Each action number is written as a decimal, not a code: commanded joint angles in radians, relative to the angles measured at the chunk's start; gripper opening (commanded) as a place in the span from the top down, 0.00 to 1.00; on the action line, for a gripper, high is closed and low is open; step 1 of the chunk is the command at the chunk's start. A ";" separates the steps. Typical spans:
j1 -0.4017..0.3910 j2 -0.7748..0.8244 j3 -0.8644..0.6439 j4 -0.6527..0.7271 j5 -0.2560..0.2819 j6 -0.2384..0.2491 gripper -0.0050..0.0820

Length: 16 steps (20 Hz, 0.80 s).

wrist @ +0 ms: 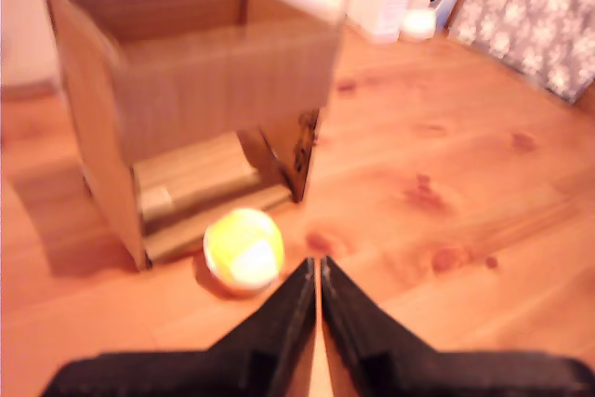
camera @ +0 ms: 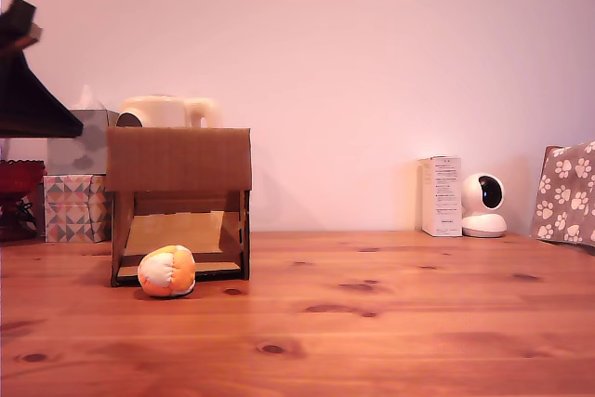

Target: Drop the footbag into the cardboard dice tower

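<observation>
In the exterior view the footbag [camera: 166, 271] lies on the bench [camera: 390, 323] at the foot of the tower [camera: 178, 204], touching or just in front of its lower opening, toward that view's left. Only a dark piece of the arm [camera: 28, 90] shows at the left edge: the hand's finger tips. Behind stand patterned tissue boxes [camera: 76, 208], a white carton [camera: 442, 196] whose print is too small to read, a small white camera [camera: 483, 205] and a paw-print cloth [camera: 567, 192]. No brand or label is legible. In the wrist view, which is blurred, the hand [wrist: 318, 271] hangs above the bench with its two black fingers [wrist: 279, 313] pressed together, holding nothing, its tips just beside the footbag [wrist: 244, 248]. The tower [wrist: 191, 99] shows its open top. As I judge it, the hand must spread before descending, or the tips would shove the soft ball under the ramp; coming down off-centre could roll it aside, and a low lift could knock the light tower over.
</observation>
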 commanded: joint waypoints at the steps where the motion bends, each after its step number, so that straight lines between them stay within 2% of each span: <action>1: -0.001 0.053 -0.021 0.036 -0.003 -0.003 0.97; 6: -0.004 0.230 -0.021 0.193 0.002 -0.004 0.97; 10: -0.004 0.352 -0.014 0.298 0.007 -0.004 0.87; 11: -0.004 0.380 -0.013 0.322 0.014 -0.003 0.80; 12: -0.004 0.406 -0.011 0.354 0.014 -0.004 0.60; 13: -0.004 0.430 -0.008 0.381 0.015 -0.002 0.34; 14: -0.004 0.455 -0.002 0.403 0.012 0.005 0.14; 15: -0.004 0.482 0.008 0.414 0.013 0.016 0.04; 16: -0.004 0.508 0.019 0.422 0.013 0.021 0.04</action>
